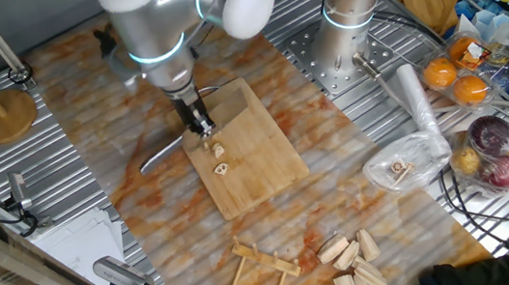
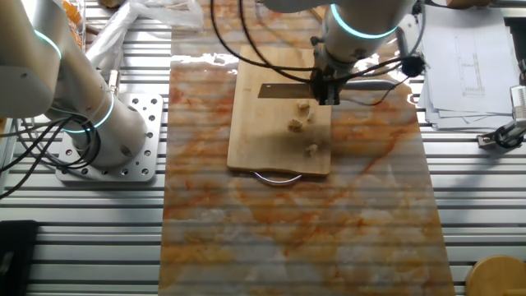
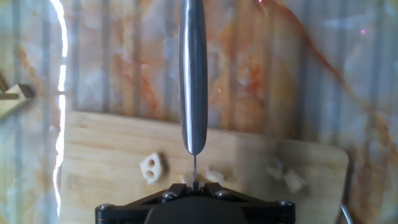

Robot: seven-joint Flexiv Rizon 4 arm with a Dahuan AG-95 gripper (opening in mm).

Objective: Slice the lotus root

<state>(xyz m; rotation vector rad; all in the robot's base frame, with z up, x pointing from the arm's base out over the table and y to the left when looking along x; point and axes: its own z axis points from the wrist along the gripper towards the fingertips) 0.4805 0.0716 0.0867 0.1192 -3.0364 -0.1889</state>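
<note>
From my hand view, the gripper (image 3: 194, 185) is clamped on a knife (image 3: 193, 81) whose steel handle runs straight away from the camera, blade edge down over the wooden cutting board (image 3: 99, 149). Just past the fingers lie the lotus root pieces (image 3: 153, 168): one holed slice to the left, a small bit near the blade, a chunk to the right. In one fixed view, I see them strung along the board's long axis (image 1: 219, 159); I cannot tell any piece's own axis. The arm (image 1: 148, 29) comes down steeply over the board's far end, wrist vertical. Beyond, wooden wedge blocks (image 1: 351, 257) sit near the table edge.
</note>
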